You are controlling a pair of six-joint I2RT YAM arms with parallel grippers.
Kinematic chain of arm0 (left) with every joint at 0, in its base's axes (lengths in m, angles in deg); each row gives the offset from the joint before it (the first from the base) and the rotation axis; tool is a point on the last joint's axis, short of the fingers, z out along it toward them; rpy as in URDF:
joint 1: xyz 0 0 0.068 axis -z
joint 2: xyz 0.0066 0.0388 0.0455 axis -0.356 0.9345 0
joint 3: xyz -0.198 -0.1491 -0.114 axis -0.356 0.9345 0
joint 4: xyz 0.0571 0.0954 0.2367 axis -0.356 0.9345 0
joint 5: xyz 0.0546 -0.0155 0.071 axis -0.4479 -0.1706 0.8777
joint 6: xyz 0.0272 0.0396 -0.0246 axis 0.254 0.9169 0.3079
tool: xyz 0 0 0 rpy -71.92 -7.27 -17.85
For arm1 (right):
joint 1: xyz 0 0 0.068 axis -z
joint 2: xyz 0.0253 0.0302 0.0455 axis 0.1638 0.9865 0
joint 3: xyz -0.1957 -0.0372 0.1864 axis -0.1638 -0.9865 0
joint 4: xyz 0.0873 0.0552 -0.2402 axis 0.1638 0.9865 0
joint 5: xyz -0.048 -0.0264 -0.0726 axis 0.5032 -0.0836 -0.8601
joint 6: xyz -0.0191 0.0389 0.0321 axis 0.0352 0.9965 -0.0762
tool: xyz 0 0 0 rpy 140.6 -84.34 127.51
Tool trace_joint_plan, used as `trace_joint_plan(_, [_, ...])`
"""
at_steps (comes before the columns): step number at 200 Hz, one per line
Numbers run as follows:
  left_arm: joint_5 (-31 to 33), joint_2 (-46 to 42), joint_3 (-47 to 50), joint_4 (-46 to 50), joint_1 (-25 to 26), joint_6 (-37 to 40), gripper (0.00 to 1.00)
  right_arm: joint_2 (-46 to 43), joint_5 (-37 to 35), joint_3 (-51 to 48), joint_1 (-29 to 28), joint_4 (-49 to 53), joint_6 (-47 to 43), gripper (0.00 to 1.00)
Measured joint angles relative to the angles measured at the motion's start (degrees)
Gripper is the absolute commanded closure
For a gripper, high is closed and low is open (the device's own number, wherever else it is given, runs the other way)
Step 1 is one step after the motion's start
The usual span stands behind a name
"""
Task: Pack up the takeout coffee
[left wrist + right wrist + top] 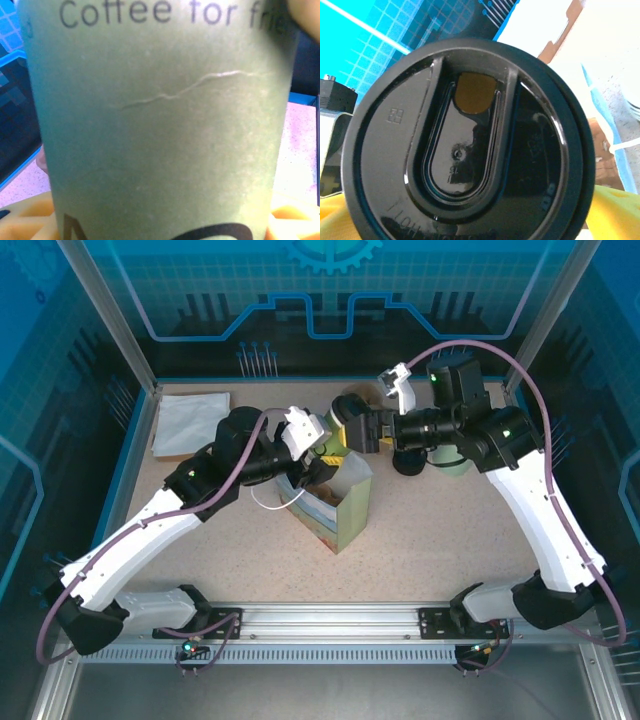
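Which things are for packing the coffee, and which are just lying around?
For the job: takeout coffee cup, black lid, paper bag.
Just lying about: white napkins, pale green cup beside the right arm.

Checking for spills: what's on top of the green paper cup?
A black lid sits on the green cup; brown shows through its sip hole. The rest inside is hidden.
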Motion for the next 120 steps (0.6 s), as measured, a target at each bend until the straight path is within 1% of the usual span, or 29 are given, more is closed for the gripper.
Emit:
trace_joint_plan(24, [0.46, 0.02, 0.0, 0.59, 0.0, 1.99, 0.43, 1.73, 3.17, 1.62, 0.5, 1.64, 0.13, 0.0])
trace_joint_plan(49, [0.63, 0.07, 0.0, 1.64, 0.15, 4.0, 0.43, 3.15, 4.81, 3.72, 0.66, 2.64, 0.42, 0.0])
trace_joint_plan(120, [1.18, 0.13, 0.0, 2.75, 0.81, 6.34, 0.43, 6.84, 5.33, 8.07, 0.9, 5.35, 0.63, 0.01])
